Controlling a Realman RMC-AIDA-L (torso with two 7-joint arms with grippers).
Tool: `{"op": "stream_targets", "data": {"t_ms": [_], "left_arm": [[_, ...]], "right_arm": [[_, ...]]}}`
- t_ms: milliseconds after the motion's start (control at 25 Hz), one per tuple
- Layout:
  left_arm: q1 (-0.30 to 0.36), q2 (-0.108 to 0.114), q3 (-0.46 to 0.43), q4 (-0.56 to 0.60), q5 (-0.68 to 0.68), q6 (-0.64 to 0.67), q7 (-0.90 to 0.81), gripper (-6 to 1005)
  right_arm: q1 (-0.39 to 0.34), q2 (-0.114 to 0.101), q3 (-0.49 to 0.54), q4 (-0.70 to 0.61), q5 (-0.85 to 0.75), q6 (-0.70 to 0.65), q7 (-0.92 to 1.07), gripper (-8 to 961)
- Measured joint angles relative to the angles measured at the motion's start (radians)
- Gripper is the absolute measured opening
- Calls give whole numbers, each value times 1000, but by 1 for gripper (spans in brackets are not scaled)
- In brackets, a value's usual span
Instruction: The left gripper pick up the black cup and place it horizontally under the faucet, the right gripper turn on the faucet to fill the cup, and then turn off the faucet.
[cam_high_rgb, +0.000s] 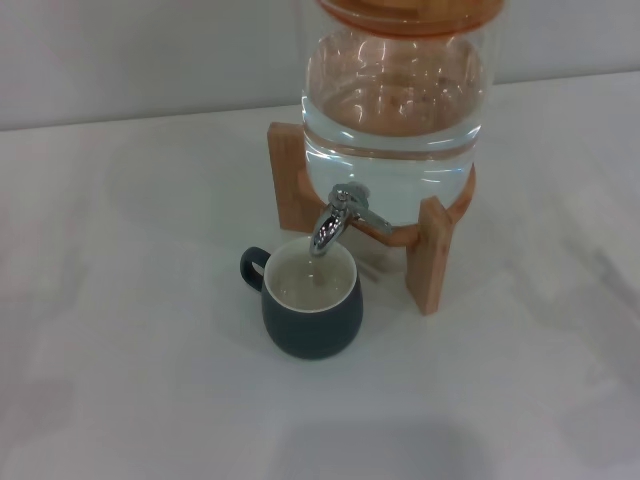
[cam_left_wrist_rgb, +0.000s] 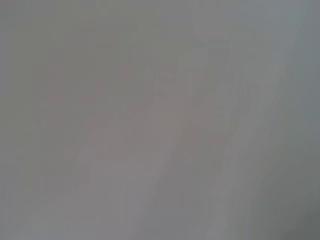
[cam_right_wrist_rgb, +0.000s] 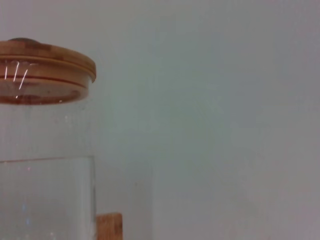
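Observation:
The black cup (cam_high_rgb: 311, 305) stands upright on the white table, right under the faucet (cam_high_rgb: 335, 222), with its loop handle pointing left. Its cream inside holds water. The chrome faucet juts from the glass water jar (cam_high_rgb: 393, 120) on a wooden stand (cam_high_rgb: 430, 255). Neither gripper shows in any view. The right wrist view shows the jar (cam_right_wrist_rgb: 45, 195) with its wooden lid (cam_right_wrist_rgb: 45, 62) against a plain wall. The left wrist view shows only a blank grey surface.
The white table (cam_high_rgb: 120, 330) stretches to the left and front of the cup. A pale wall rises behind the jar.

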Motion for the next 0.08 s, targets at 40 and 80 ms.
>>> {"op": "stream_targets", "data": {"t_ms": [40, 80], "left_arm": [[0, 0, 0, 1, 0, 0, -1, 866], [0, 0, 0, 1, 0, 0, -2, 866]], "right_arm": [[0, 0, 6, 3, 0, 6, 0, 817], [0, 0, 11, 6, 0, 12, 0, 817]]}}
